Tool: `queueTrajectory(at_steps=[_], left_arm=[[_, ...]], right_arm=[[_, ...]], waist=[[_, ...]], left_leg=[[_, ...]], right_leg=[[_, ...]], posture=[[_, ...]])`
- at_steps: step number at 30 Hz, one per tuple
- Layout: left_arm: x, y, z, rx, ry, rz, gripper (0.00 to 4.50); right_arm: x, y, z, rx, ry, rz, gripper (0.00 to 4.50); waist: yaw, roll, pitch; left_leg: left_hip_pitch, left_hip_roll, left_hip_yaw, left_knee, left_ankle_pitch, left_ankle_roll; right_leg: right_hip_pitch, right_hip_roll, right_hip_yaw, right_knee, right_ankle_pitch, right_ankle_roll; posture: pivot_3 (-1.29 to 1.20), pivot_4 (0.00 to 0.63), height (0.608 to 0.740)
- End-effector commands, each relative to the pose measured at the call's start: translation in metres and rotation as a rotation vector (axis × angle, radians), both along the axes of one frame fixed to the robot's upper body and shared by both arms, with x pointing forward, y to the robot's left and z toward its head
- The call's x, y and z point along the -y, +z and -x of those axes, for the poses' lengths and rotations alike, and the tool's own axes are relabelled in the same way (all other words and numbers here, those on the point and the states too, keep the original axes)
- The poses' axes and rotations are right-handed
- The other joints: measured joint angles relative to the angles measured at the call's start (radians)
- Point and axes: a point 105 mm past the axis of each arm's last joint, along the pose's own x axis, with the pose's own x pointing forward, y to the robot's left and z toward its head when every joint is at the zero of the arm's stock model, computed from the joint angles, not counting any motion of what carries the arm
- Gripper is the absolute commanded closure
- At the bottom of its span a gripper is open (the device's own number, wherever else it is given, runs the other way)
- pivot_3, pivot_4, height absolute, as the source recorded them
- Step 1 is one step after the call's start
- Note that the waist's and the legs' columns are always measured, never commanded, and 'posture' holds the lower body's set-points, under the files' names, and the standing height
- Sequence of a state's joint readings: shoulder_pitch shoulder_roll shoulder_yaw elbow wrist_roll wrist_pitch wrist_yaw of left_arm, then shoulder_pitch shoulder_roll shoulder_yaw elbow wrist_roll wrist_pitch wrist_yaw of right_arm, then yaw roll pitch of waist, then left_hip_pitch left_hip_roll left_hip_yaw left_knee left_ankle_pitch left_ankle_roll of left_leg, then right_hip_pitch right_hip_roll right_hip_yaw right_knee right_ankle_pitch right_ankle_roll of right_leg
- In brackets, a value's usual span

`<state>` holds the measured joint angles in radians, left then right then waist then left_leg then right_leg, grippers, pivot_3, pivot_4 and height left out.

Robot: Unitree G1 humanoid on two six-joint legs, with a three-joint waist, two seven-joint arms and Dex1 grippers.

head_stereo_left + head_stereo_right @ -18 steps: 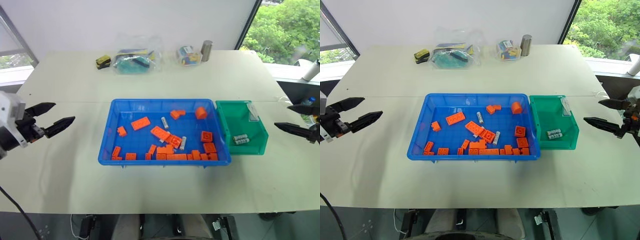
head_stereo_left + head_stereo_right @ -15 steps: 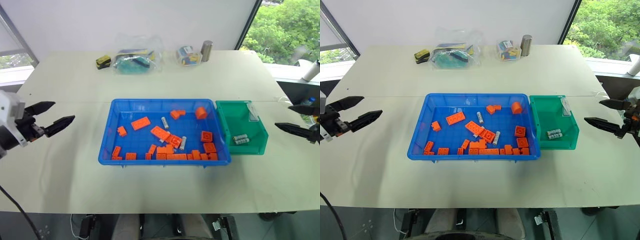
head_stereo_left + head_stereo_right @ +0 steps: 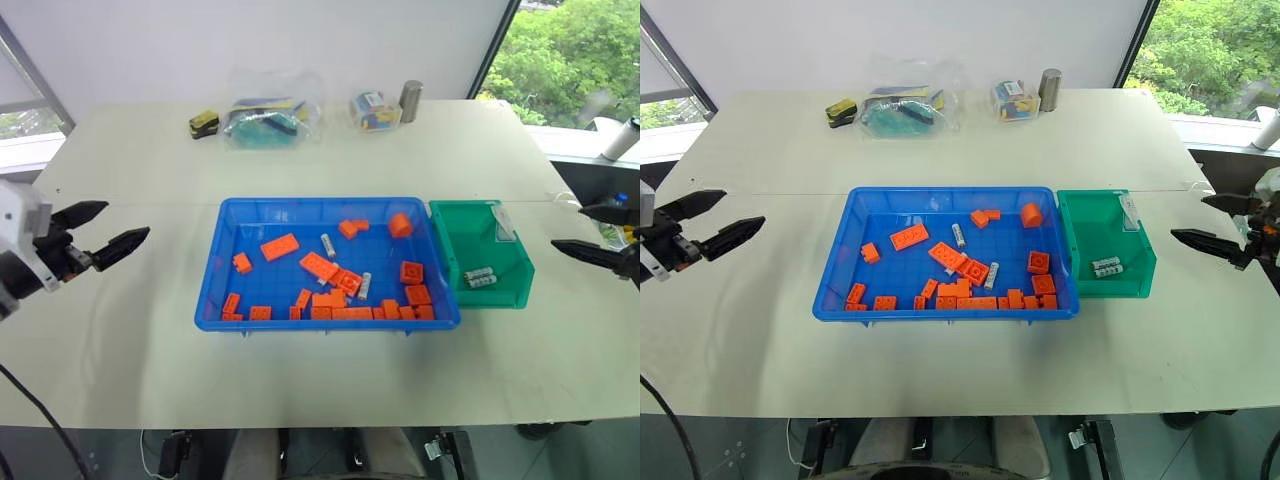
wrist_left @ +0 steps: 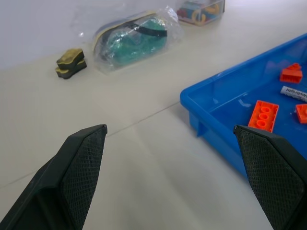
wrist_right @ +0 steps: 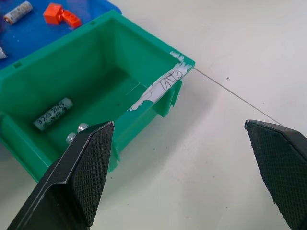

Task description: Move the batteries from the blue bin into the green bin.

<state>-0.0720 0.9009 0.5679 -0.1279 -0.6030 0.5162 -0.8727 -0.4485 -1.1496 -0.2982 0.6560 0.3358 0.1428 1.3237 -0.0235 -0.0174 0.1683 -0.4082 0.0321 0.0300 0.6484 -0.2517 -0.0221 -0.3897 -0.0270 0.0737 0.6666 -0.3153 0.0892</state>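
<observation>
Surface: pale table [image 3: 130,370], seam line across.
Room: white wall, window [image 3: 570,50] with trees.
Batteries: two in blue bin [image 3: 215,290], two [image 3: 480,277] in green bin [image 3: 515,297].
Left gripper [image 3: 98,232]: spread, empty.
Right gripper [image 3: 1210,220]: spread, empty.

Bare pale surface [image 3: 130,330] is left open on both outer sides of the shallow bright blue plastic bin [image 3: 212,285] and the small deep green plastic bin [image 3: 520,285], which are set touching. The blue bin's floor is crowded by orange toy bricks [image 3: 345,300], chiefly along its near wall; two silver-grey cylindrical batteries [image 3: 329,245] are hemmed between them.
</observation>
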Motion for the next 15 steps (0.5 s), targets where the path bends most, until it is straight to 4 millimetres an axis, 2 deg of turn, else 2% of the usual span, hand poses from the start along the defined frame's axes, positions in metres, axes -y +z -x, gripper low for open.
queueTrajectory(at_steps=[1,4,8,10,15], left_arm=[[0.012,0.007,0.002,0.02,-0.055,-0.015,0.08],[0.018,0.007,0.002,0.015,-0.084,-0.015,0.08],[0.035,0.009,0.006,-0.002,-0.167,-0.001,0.08],[0.049,0.008,0.01,-0.021,-0.233,-0.002,0.08],[0.094,0.009,0.027,-0.058,-0.461,-0.026,0.08]], right_arm=[[-0.005,0.02,-0.004,0.061,0.02,0.009,0.0],[-0.015,0.027,-0.006,0.07,0.051,0.007,0.0],[-0.044,0.04,-0.012,0.088,0.141,-0.013,0.0],[-0.066,0.044,-0.014,0.087,0.201,-0.009,0.0],[-0.149,0.041,-0.014,0.051,0.389,-0.008,0.0]], waist=[[0.0,0.0,0.0],[0.0,0.0,0.0],[-0.003,0.001,0.0],[-0.007,0.0,0.0],[-0.02,0.0,0.0]], left_leg=[[0.0,0.0,0.0,0.0,0.0,0.0],[0.0,0.0,0.0,0.0,0.0,0.0],[0.0,0.0,0.0,0.0,0.0,0.0],[0.0,0.0,0.0,0.0,0.0,0.0],[0.0,0.0,-0.002,0.0,0.0,0.0]], right_leg=[[0.0,0.0,0.0,0.0,0.0,0.0],[0.0,0.0,0.0,0.0,0.0,0.0],[0.0,0.0,0.0,0.0,0.0,0.0],[0.0,0.0,0.0,0.0,0.0,0.0],[0.0,0.0,0.001,0.001,0.0,0.0]], posture=[[0.0,0.15,0.74],[0.0,0.15,0.74],[0.0,0.15,0.74],[0.0,0.15,0.74],[0.0,0.15,0.74]])
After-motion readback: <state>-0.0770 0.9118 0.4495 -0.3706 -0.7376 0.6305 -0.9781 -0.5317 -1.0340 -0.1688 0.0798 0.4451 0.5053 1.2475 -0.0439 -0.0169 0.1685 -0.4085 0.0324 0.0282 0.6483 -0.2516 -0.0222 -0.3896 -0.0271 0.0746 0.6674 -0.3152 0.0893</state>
